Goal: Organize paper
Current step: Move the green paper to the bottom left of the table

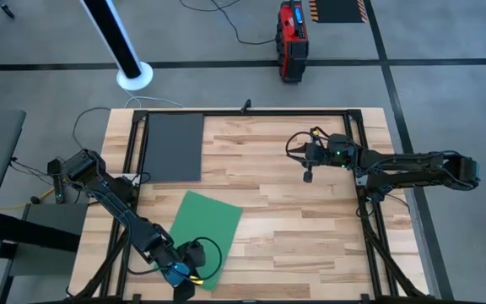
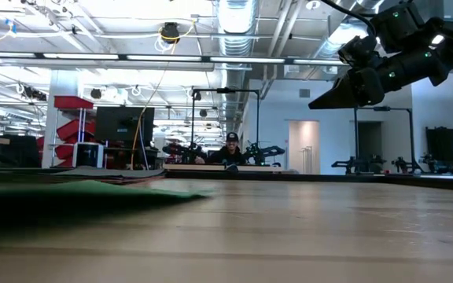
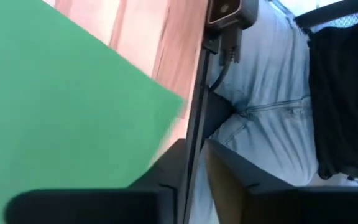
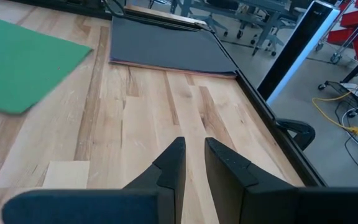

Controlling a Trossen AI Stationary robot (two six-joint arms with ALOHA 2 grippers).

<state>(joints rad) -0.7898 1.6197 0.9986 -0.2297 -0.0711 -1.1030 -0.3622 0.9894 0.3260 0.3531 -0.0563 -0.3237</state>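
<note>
- At the near left corner of the table, the left gripper sits over the near corner of the green sheet. In its wrist view the dark fingers look nearly closed with only a thin gap; whether the sheet edge is pinched there, I cannot tell.
- Green sheet lies flat on the wooden tabletop, skewed relative to the table edges, one corner near the table's front edge.
- Dark grey sheet lies squared up at the far left corner; the right wrist view shows a pinkish edge under it, so this is probably a stack.
- Right gripper hangs above bare wood in the right half, well apart from all paper. Fingers stand close together, narrow gap, nothing held.
- Handling judgement: sheets are thin, light and floppy; they lie flush on the wood, so a top-down pinch has little to bite. Likely slippery on the tabletop, so dragging is feasible.
- Best hold: a corner or an edge, ideally one brought to overhang the table edge.
- Risk: creasing, or shifting the stack during alignment.
</note>
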